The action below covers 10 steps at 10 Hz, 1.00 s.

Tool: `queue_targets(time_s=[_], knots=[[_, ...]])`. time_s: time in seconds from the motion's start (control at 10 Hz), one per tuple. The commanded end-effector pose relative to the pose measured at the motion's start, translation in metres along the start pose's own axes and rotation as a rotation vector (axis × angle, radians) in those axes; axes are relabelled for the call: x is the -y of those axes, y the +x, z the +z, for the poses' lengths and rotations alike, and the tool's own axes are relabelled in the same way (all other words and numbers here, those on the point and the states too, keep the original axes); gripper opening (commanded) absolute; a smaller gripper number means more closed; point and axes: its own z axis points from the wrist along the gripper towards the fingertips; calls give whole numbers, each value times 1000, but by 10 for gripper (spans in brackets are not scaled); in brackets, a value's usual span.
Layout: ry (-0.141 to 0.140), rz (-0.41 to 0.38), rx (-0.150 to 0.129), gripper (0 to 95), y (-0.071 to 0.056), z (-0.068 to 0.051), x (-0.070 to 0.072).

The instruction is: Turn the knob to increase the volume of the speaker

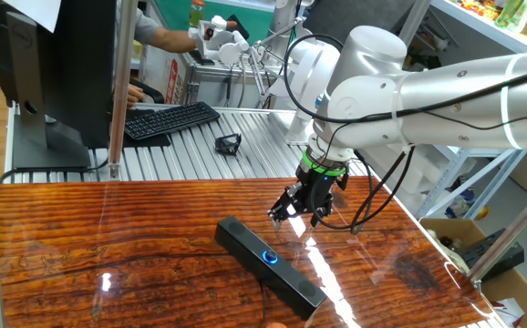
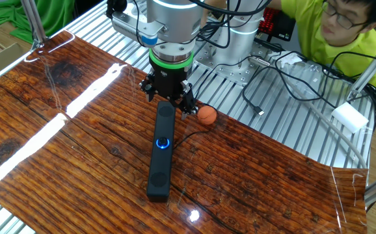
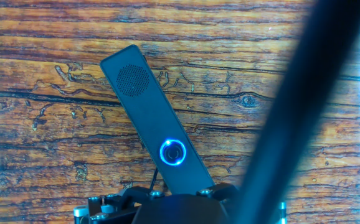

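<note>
- Knob [image 1: 270,256]: small round dial with a lit blue ring, set in the top face of the speaker [image 1: 245,240] at about mid-length. Also seen in the other fixed view [image 2: 163,143] and the hand view [image 3: 172,152].
- Speaker: long black bar lying flat on the wooden table [image 1: 108,228], running diagonally in the one fixed view. A perforated grille shows at one end in the hand view.
- A thin cable leaves the speaker's side and runs across the wood.
- Gripper [image 1: 297,210]: jaws spread wide, nothing between them. It points straight down at the tabletop.
- Position against the task item: the gripper hangs above the table, clear of the speaker, with no contact. In the other fixed view [image 2: 169,98] it hangs at the speaker's far end, so the knob lies apart from the fingers, further along the bar.
- Arm [image 1: 446,91]: white, reaching in over the table from the right in the one fixed view, wrist bent down, green ring above the gripper.
- Orange ball [image 2: 206,114]: on the wood just beside the gripper and near the speaker's end.
- Keyboard [image 1: 168,119]: on the metal surface behind the table, well apart.
- A person in yellow [image 2: 331,32] sits beyond the table.
</note>
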Motion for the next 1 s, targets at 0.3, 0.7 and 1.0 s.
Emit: queue_targets(time_s=[0.3,0.7,1.0], knots=[[12,167,60,0,0,0,0],[12,167,60,0,0,0,0],[11,165,60,0,0,0,0]])
